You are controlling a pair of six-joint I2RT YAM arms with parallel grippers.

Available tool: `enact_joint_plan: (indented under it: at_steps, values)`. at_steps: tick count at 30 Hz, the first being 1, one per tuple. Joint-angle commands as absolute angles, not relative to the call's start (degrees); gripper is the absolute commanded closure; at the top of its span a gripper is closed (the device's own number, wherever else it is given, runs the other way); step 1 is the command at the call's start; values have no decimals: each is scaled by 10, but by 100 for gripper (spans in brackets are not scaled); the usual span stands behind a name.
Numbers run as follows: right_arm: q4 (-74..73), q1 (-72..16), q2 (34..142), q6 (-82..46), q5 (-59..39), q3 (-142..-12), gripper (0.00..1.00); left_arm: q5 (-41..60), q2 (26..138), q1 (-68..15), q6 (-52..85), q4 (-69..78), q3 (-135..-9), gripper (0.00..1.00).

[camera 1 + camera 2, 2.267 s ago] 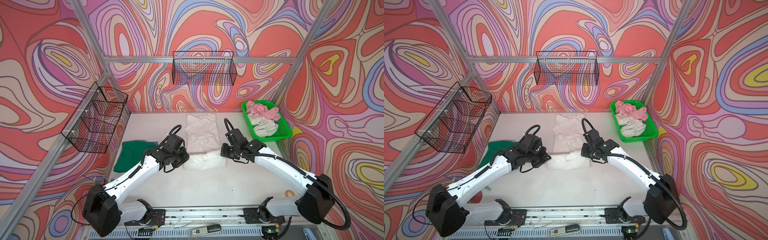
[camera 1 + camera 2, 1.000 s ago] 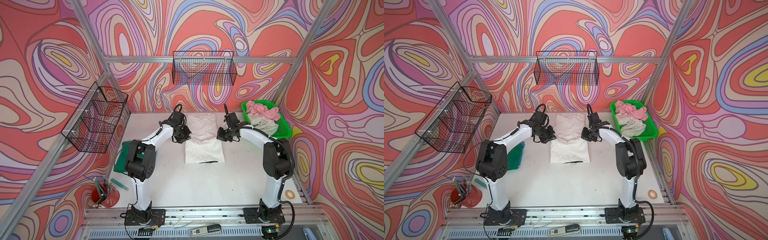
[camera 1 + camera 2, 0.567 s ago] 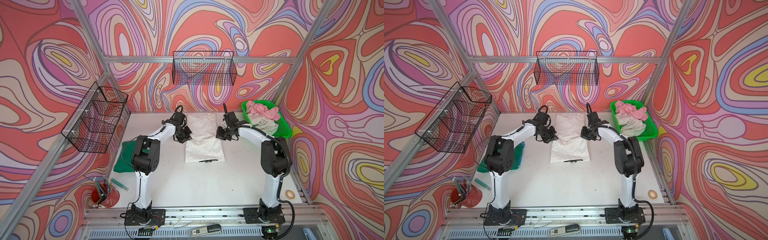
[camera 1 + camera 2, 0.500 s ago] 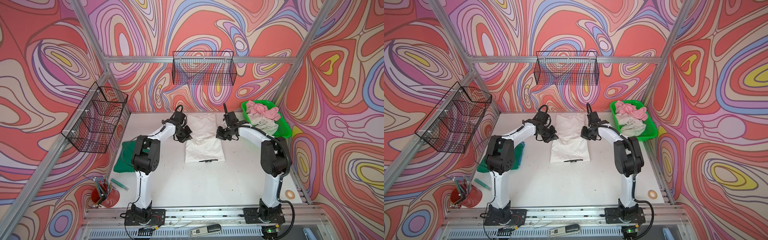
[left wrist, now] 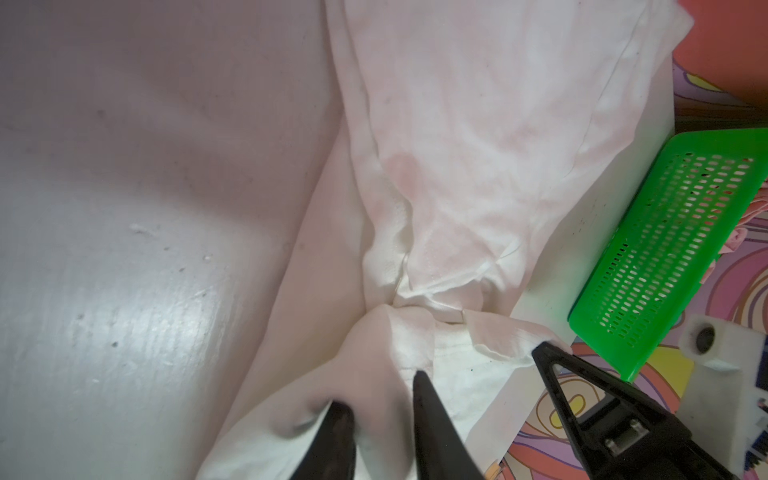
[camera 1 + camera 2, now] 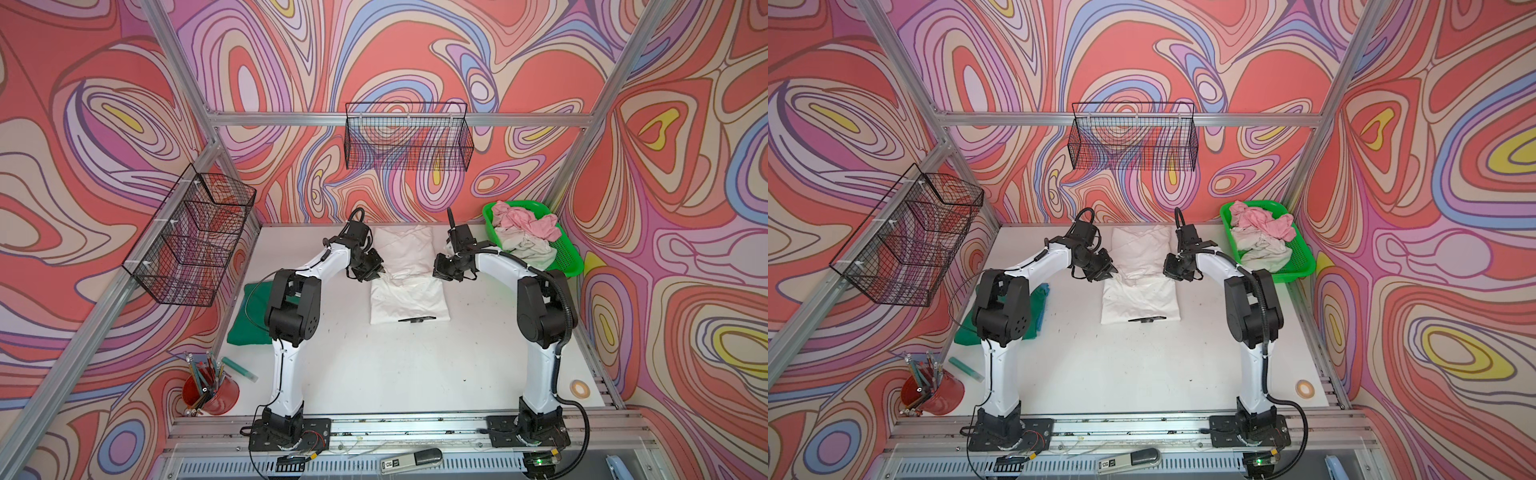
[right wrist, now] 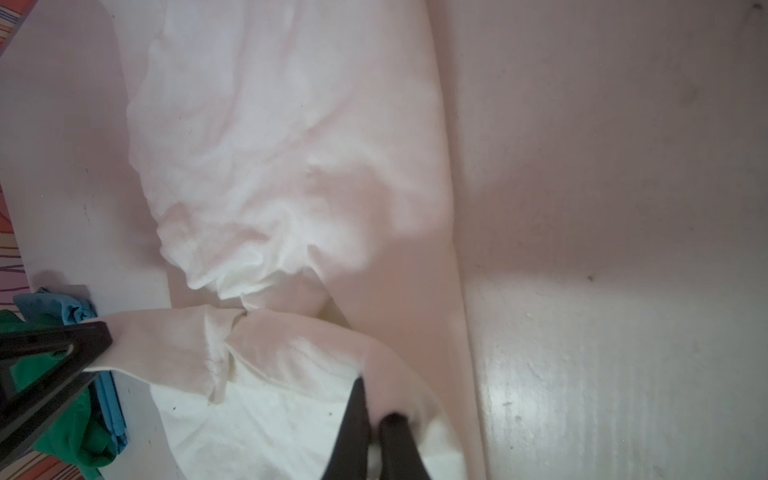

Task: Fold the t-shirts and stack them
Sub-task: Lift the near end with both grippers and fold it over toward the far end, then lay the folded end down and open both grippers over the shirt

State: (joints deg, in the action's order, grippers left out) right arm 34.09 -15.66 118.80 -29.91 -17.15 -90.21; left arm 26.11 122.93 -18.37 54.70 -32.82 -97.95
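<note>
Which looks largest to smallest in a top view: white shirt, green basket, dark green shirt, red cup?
1. white shirt
2. green basket
3. dark green shirt and red cup look alike; the left arm hides part of that shirt.

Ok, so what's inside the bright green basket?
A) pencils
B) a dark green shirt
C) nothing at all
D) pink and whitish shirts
D: the green basket at the back right of the table holds a crumpled pink t-shirt lying next to an off-white t-shirt.
</note>
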Motion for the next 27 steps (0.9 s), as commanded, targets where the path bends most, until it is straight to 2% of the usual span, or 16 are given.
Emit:
enact_joint_plan:
  at_steps: [1,4,5,10,12,16,19,23,25,27]
  values:
    - [343,-152,1203,-290,-177,-924,100,260,1241,-178,552,-338,-989,59]
    - [354,-151,1208,-290,-171,-936,100,260,1248,-176,551,-349,-1012,53]
    - [357,-151,1209,-290,-168,-940,97,260,1251,-176,549,-354,-1020,51]
    - [366,-148,1206,-289,-159,-955,68,259,1265,-176,547,-369,-1054,47]
    - [375,-147,1203,-287,-151,-968,61,262,1270,-175,545,-377,-1073,44]
    - [392,-147,1192,-282,-149,-985,57,278,1271,-172,542,-384,-1101,39]
    - [382,-147,1161,-280,-151,-964,55,289,1238,-169,530,-374,-1092,29]
    - [353,-148,1102,-278,-155,-900,48,301,1165,-158,501,-356,-1023,8]
    - [317,-148,1069,-284,-170,-846,42,302,1124,-154,487,-355,-971,4]
    - [288,-153,1045,-292,-202,-803,40,303,1080,-152,479,-344,-911,2]
